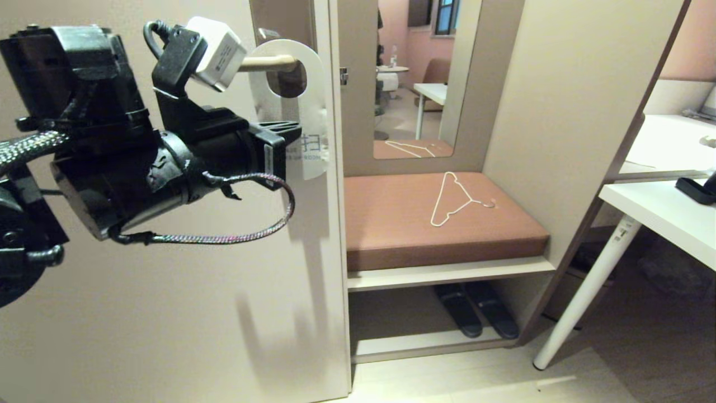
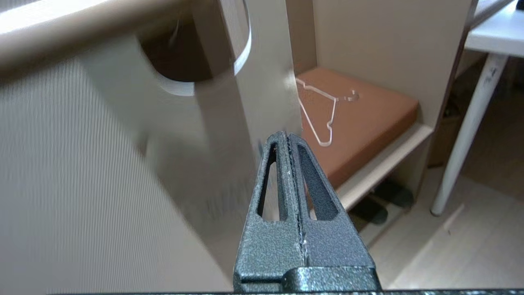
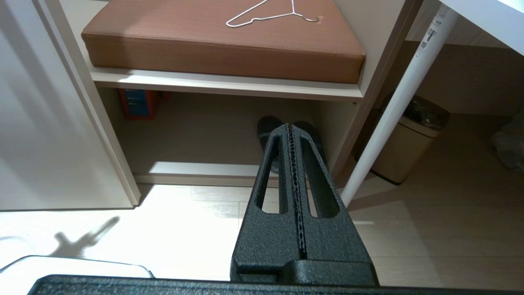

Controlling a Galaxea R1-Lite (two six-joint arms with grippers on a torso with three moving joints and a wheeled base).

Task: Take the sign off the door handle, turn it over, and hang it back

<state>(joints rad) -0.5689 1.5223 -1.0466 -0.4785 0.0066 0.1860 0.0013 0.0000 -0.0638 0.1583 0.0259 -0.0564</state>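
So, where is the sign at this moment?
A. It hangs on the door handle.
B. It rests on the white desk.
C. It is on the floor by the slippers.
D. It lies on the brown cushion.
A: in the head view the sign hangs by its hole on the door handle; only a wire hanger lies on the cushion.

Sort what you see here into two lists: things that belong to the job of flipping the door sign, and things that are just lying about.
Belong to the job:
sign, hanging on the handle
door handle
left gripper, shut, close to the sign

Just lying about:
wire hanger on the brown cushion
slippers under the bench
white desk
bin
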